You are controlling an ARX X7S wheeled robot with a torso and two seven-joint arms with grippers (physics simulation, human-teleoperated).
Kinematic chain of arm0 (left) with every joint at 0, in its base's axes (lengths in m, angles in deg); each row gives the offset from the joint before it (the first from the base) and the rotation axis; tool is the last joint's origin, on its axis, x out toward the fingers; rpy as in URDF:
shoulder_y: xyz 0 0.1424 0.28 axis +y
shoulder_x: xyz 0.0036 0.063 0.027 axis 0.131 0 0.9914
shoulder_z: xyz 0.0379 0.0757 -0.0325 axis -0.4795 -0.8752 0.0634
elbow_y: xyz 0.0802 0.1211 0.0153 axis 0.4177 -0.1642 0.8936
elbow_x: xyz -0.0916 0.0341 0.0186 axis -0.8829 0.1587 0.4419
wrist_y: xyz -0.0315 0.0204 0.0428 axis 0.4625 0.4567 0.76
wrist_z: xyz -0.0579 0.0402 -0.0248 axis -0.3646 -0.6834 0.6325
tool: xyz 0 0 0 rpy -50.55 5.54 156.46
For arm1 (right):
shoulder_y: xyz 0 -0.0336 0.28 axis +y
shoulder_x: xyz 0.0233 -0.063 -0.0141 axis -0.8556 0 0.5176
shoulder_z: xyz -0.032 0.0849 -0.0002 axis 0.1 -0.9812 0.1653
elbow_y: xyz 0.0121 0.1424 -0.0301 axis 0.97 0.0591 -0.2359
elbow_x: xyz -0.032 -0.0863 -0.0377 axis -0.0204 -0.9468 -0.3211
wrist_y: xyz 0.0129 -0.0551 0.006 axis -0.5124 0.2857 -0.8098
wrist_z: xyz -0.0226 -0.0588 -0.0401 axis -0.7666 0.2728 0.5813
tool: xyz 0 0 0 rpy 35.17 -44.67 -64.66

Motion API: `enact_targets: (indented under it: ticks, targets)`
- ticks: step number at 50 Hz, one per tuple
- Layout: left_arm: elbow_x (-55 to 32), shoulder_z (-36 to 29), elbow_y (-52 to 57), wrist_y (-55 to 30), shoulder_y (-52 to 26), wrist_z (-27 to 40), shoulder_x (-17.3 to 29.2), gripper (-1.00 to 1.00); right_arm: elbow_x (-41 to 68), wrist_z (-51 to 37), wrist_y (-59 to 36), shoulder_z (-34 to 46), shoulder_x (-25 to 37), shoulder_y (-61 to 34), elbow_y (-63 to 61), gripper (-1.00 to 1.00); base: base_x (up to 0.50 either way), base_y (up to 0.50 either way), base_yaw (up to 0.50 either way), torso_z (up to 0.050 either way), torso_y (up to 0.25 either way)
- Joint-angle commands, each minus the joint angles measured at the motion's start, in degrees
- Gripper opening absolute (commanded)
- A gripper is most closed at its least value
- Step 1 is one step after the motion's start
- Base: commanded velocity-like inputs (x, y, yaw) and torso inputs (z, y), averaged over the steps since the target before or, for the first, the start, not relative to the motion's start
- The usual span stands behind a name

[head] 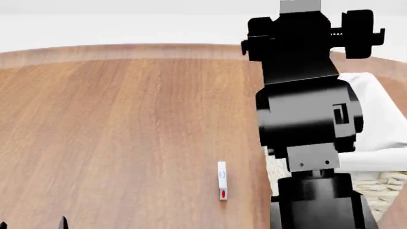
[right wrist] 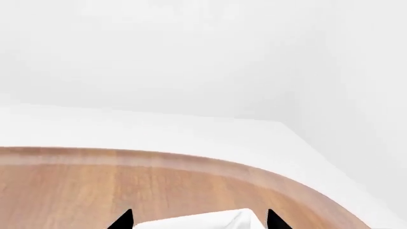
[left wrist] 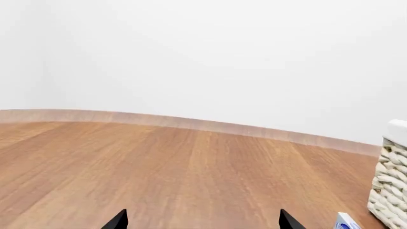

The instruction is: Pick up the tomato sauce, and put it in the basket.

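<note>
The right gripper (right wrist: 198, 220) hangs with fingers spread above the basket (head: 381, 119) at right of frame — left gripper (left wrist: 202, 220) likewise spread.

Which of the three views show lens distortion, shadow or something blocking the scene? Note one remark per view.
Left wrist view: the table edge bows in a curve, lighting flat, no clear shadows. Head view: the right arm blocks much of the basket; a small white box casts barely any shadow. Right wrist view: mostly bright featureless wall, table edge curved again.
</note>
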Motion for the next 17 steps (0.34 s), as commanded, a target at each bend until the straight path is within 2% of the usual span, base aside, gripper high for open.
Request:
enact_targets:
  ticks: [1,8,12,17]
  targets:
    - [-0.2,0.1,0.6,-0.2,0.1,0.3,0.3,1.0,1.2,0.8,-13.6,6.8,-2.3,14.2,-39.5,1.0,0.0,0.0,0.0,0.0,0.0]
    - [-0.1,-0.1,0.9,-0.4,0.1,0.6,0.5,1.0,7.6,-6.2,-20.1,13.1,-3.3,26.4,-61.8,1.0,0.0,0.0,0.0,0.0,0.0]
    - [-0.1,-0.1,0.7,-0.3,0.2,0.6,0.5,1.0,12.0,-11.6,-19.1,18.6,-3.3,35.9,-72.7,1.0,0.0,0.0,0.0,0.0,0.0]
    - [0.0,-0.2,0.6,-0.1,0.2,0.6,0.6,1.0,14.8,-16.5,-14.6,26.4,-2.2,45.8,-79.7,1.0,0.0,0.0,0.0,0.0,0.0]
